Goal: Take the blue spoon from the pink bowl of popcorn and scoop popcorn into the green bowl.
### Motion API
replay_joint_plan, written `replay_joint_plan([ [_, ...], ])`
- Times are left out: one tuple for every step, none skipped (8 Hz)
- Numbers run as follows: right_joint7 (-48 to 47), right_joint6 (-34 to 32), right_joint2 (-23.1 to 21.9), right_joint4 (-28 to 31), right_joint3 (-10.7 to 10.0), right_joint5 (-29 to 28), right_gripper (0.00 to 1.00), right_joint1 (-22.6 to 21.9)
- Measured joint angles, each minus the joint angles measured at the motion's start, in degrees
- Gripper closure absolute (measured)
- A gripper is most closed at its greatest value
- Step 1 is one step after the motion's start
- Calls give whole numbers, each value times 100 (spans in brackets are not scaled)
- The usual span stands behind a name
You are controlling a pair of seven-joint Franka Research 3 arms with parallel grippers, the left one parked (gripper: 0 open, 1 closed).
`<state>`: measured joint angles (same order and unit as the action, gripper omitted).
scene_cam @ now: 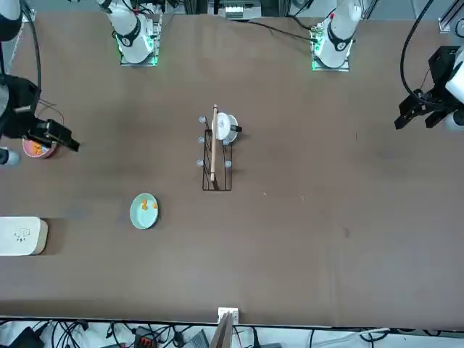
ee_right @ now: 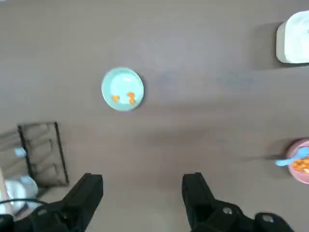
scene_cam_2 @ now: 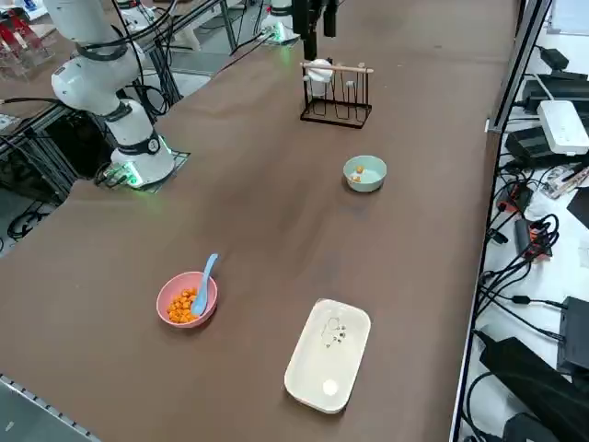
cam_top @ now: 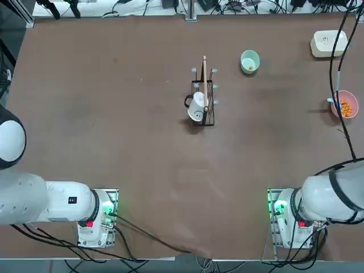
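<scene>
Right wrist view: right gripper (ee_right: 142,195) hangs wide, empty, above bare table; blue spoon (ee_right: 291,158) rests propped in pink bowl (ee_right: 300,162), handle outward for grasping

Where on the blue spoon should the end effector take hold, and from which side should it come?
Probably the free handle end of the blue spoon, taken from above. The scoop end lies buried in the popcorn inside the pink bowl, while the thin handle leans on the rim and sticks up and out past it, clear of the table. The right end effector is open, well above the table.
</scene>
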<state>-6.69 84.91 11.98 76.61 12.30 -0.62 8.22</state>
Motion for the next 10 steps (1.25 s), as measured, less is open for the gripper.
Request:
replay_joint_plan([
  [265,-159,-78,-7,0,32,0,-1],
  [335,-256,-161,23,7,61,0,-11],
  [338,-217,-275,180,19,105,0,-45],
  [333,114,-506,562,-171,145,0,-253],
  [347,641,-905,1168,-773,158,0,-761],
  [385,957,-1304,1677,-1373,159,0,-1229],
  [430,1022,-1583,1965,-1597,159,0,-1360],
  [441,1022,-1727,2108,-1576,158,0,-1371],
  [441,1019,-1769,2166,-1451,158,0,-1367],
  [439,994,-1763,2186,-1357,158,0,-1366],
])
